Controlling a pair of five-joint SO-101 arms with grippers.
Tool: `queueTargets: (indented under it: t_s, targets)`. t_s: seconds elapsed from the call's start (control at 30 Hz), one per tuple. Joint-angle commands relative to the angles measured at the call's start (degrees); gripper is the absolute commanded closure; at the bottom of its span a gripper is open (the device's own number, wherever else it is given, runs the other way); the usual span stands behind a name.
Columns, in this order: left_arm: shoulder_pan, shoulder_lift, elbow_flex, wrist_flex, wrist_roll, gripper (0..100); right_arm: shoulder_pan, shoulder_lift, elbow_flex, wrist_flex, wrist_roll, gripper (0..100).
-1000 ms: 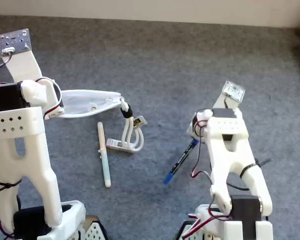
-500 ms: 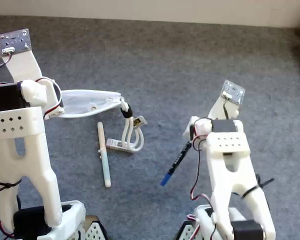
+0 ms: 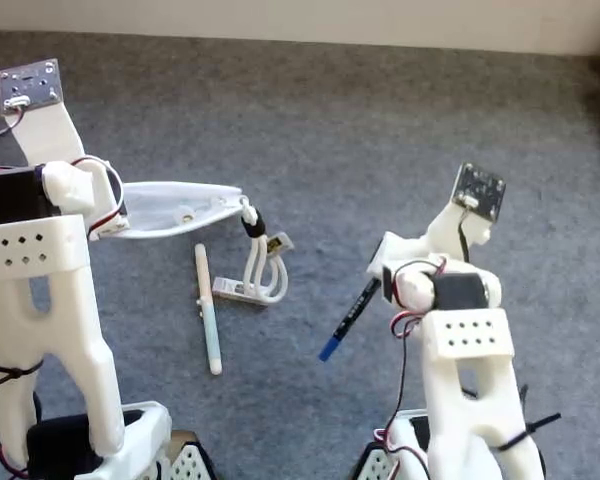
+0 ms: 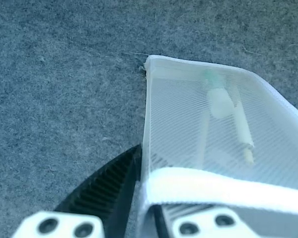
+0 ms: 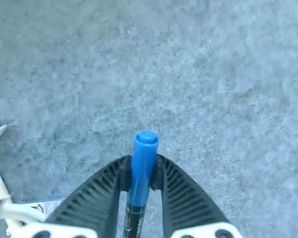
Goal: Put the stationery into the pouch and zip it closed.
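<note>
A translucent white mesh pouch hangs over the grey carpet at the left, its end pinched by my left gripper. Through the mesh I see pale stick-like items inside. My right gripper is shut on a black pen with a blue cap, held tilted above the carpet right of centre. A white pen with a pale green end lies on the carpet below the pouch. A white cord bundle with a tag sits beside the pouch's zip end.
Grey carpet stretches open across the far and right side. A pale wall strip borders the far edge. Both arm bases stand at the near edge.
The right arm has risen, carrying the blue-capped pen slightly higher. The left arm and pouch have kept still.
</note>
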Motion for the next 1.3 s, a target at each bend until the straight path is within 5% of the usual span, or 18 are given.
queueTargets:
  t_s: [0.0,0.7,1.0,1.27]
  targets:
    - [0.8,0.7,0.7,-1.3,0.4,99,-1.3,-5.1,-1.0,0.0,-0.2,99.1]
    - [0.8,0.7,0.8,-1.2,0.4,99,-12.3,-22.8,-1.1,-8.0,-0.1,99.1]
    - [0.9,0.7,0.8,-1.3,0.4,99,-19.2,-25.2,-1.4,-8.4,7.3,99.1]
    - [1.0,0.7,0.8,-1.3,0.4,99,-21.0,-26.4,-1.4,-20.6,11.9,99.1]
